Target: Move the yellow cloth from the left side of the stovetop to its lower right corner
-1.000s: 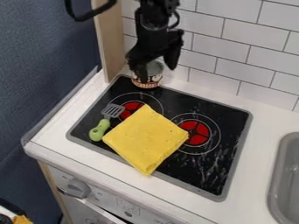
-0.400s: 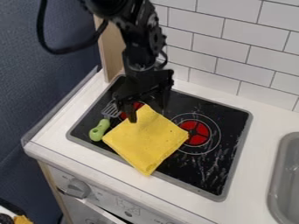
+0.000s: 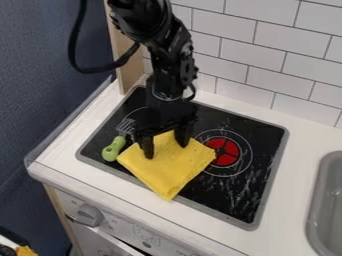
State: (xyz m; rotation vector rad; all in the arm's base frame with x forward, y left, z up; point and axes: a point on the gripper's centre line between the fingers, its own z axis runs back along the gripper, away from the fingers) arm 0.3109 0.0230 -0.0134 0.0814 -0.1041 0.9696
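Lying under the pincer (image 3: 165, 150) is yellow cloth (image 3: 169, 173).

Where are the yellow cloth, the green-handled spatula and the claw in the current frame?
Yellow cloth (image 3: 167, 172): camera view, middle of its upper face, below the claw.
Green-handled spatula (image 3: 114, 148): camera view, on its green handle.
Claw (image 3: 165, 147): camera view, midway between its fingertips.

From the rear of the flat black stovetop (image 3: 264, 142), I am lowering my black two-finger gripper (image 3: 165, 150) to the folded yellow cloth (image 3: 171, 171).
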